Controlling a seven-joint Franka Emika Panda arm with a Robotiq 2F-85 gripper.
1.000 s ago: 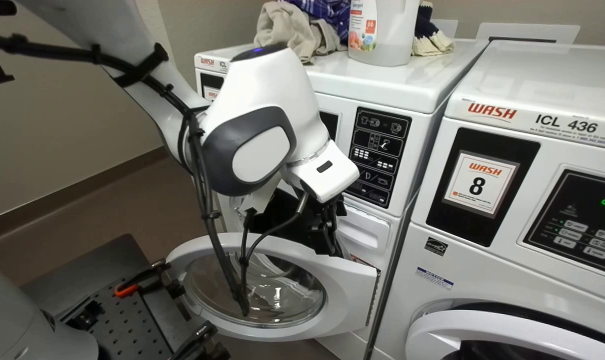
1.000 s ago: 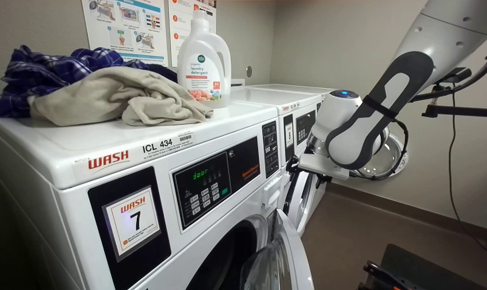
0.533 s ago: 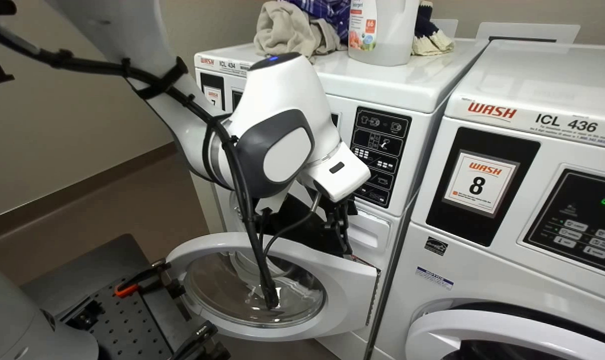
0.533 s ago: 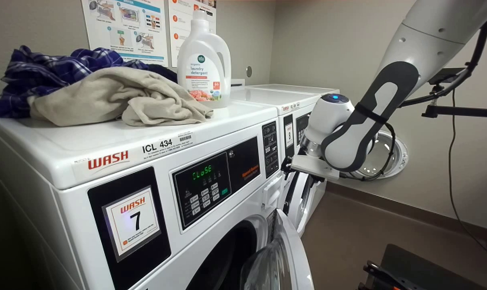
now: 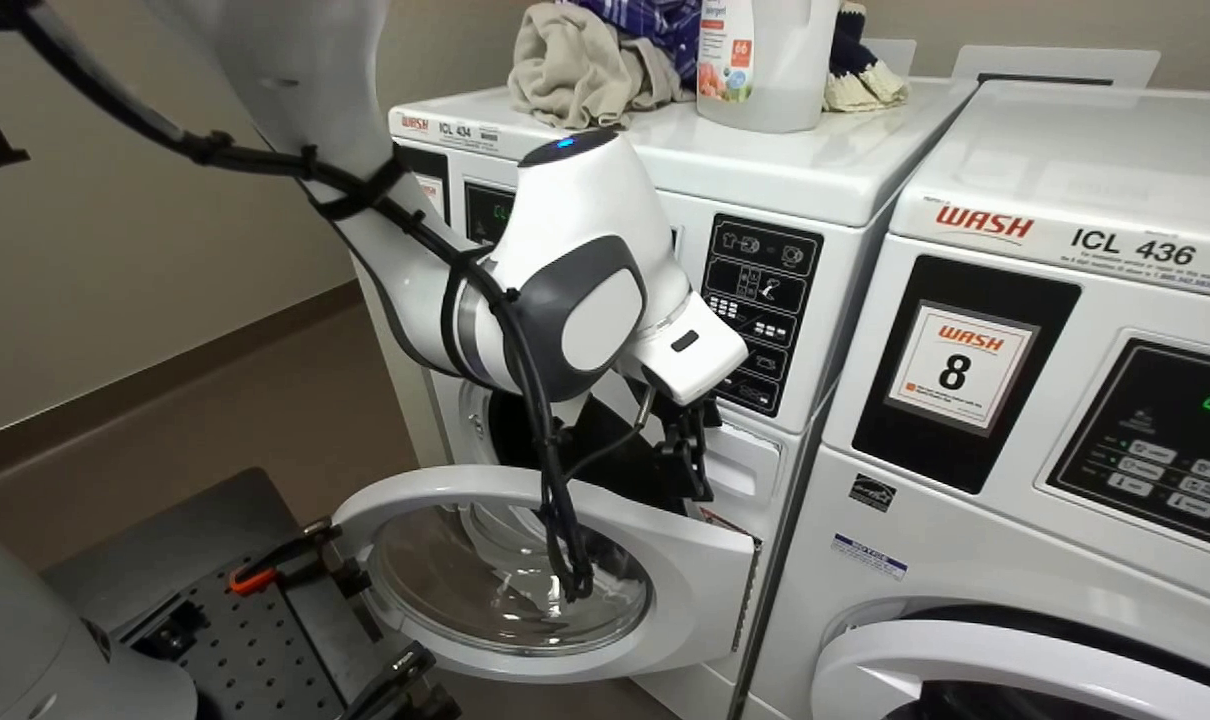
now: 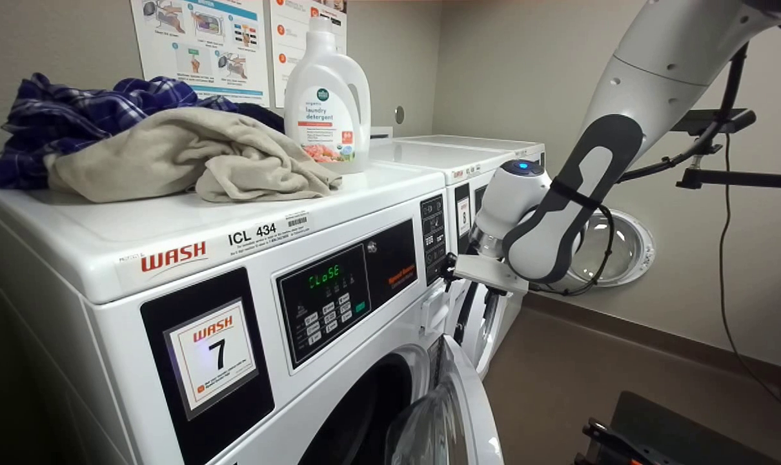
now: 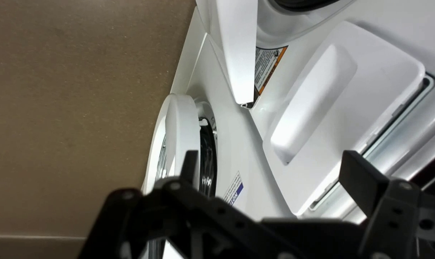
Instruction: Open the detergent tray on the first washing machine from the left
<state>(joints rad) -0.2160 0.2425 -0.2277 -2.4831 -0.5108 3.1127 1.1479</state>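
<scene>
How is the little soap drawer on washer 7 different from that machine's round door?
The detergent tray has a roughly rectangular, all-white front; the round door has a clear window in a white rim.
The detergent tray is much smaller than the round door.
The round door stands wide open; the detergent tray is not pulled far out.
Both belong to washer 7.

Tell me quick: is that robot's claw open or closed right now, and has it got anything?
Claw: open, its fingers wide apart in the wrist view, holding nothing; the detergent tray is not gripped.
</scene>
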